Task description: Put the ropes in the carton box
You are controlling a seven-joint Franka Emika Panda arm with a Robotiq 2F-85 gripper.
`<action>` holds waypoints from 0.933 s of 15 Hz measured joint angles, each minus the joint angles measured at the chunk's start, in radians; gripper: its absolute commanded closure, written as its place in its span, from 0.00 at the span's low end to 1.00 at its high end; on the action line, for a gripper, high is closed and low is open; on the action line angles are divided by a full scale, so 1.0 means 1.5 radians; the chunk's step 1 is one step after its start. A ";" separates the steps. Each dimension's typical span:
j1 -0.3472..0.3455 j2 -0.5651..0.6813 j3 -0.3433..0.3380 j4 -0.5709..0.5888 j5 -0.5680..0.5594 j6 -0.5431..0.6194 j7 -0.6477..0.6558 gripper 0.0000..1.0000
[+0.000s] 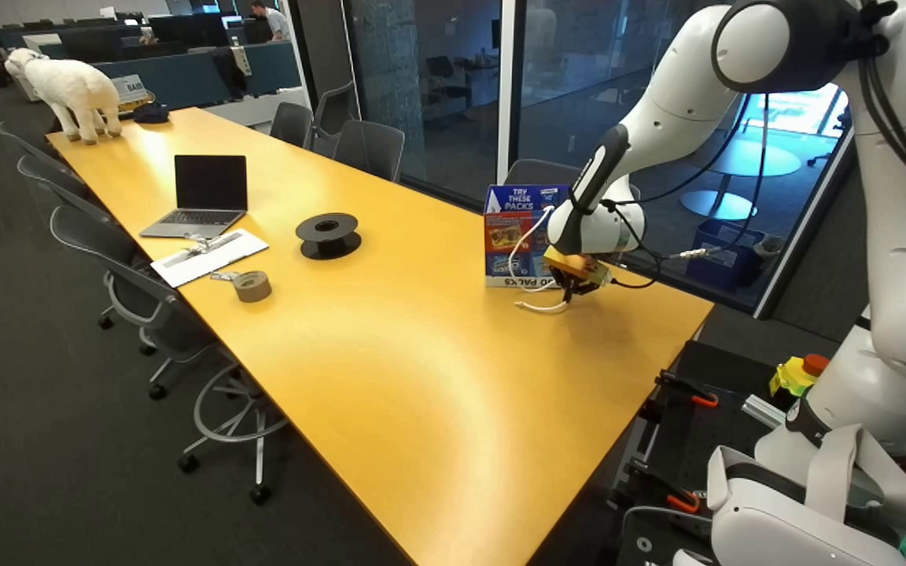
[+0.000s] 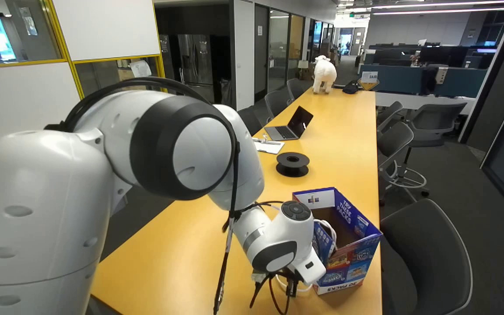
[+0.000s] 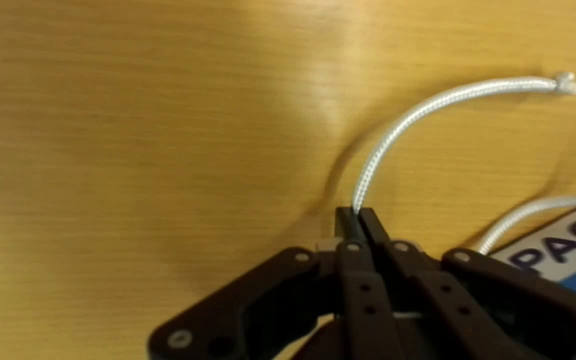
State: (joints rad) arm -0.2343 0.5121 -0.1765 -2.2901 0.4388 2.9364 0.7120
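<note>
The carton box (image 1: 502, 236) is blue and red and stands open-topped on the table, also seen in an exterior view (image 2: 349, 267) and in part in the wrist view (image 3: 558, 247). A white rope (image 3: 393, 131) has its knotted end beyond the fingertips. My gripper (image 3: 357, 212) is shut on this rope, low over the table beside the box; it also shows in both exterior views (image 1: 569, 295) (image 2: 293, 288). White rope (image 1: 517, 250) also hangs over the box's rim, partly inside the box (image 2: 331, 231). Whether it is the same rope, I cannot tell.
A black spool (image 1: 328, 236), a tape roll (image 1: 252, 287), a clipboard (image 1: 209, 258) and a laptop (image 1: 211, 192) lie farther along the table. A grey chair (image 2: 427, 253) stands by the table edge near the box.
</note>
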 measured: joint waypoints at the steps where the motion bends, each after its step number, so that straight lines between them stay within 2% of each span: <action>1: -0.010 -0.015 0.024 -0.003 0.013 0.019 -0.018 0.99; 7: -0.085 -0.146 0.200 -0.025 0.090 0.082 -0.122 0.99; 9: -0.103 -0.196 0.242 -0.024 0.119 0.082 -0.140 0.99; 11: -0.107 -0.245 0.256 -0.019 0.129 0.077 -0.140 0.99; 13: -0.082 -0.286 0.225 -0.010 0.119 0.072 -0.125 0.99; 14: -0.081 -0.302 0.217 -0.004 0.090 0.072 -0.096 0.99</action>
State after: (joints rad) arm -0.3556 0.0592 0.1484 -2.2968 0.5741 3.0445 0.5684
